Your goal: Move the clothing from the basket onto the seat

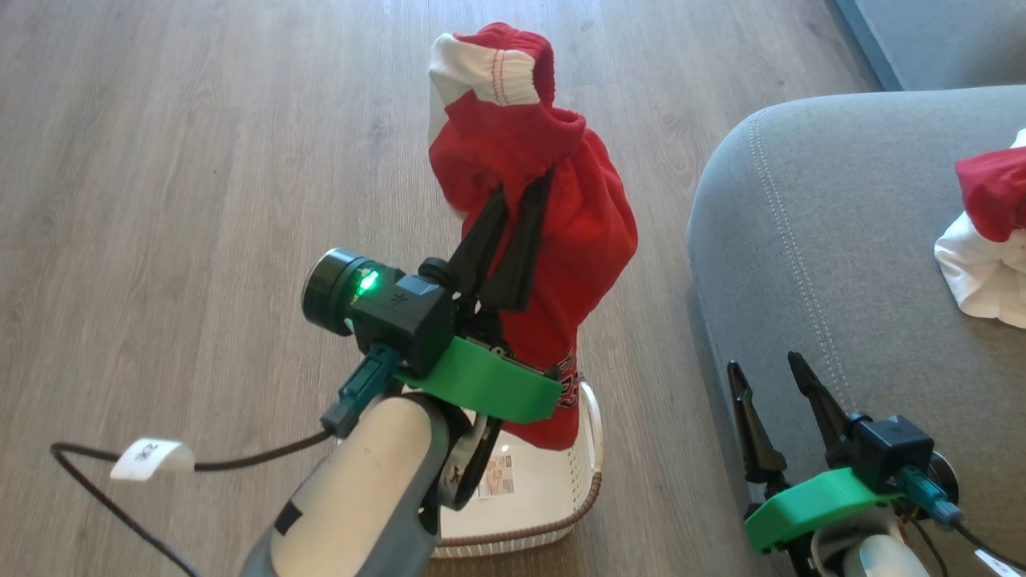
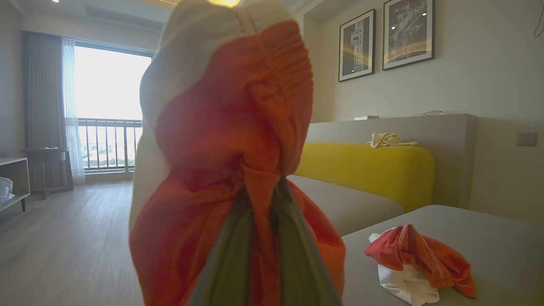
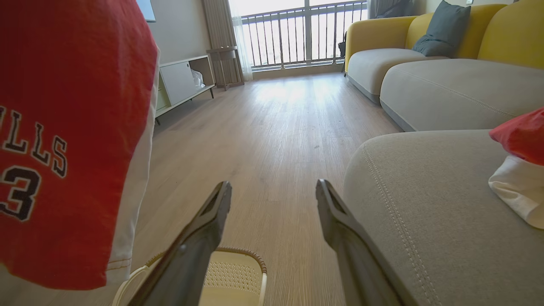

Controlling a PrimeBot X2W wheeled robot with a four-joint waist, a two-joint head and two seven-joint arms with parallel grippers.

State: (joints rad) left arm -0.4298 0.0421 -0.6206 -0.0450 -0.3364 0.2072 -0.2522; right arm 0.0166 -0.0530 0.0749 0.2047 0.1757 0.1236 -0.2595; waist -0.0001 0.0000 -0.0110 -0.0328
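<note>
Two pieces of clothing are in front of you. One is a red jersey with a white ribbed band at its top, and your left gripper holds it up, the long dark fingers pinched shut on a fold of the fabric. From the left wrist camera you see the cloth bunched around the finger tips and rising above them. The jersey hangs down over the cream perforated basket, which stands on the wooden floor. You cannot tell whether its lower hem touches the basket. On the basket's bare bottom a paper label shows. From the right wrist camera you can read black letters and a numeral on the jersey's red cloth. The other piece, a red and white bundle, lies on the grey seat, well in from its stitched, rounded edge. Your right gripper hangs low just beside the seat's front edge, jaws spread wide and holding nothing, with the basket's woven rim below its fingers. A dark cable with a white tag loops through the air from your left wrist camera.
</note>
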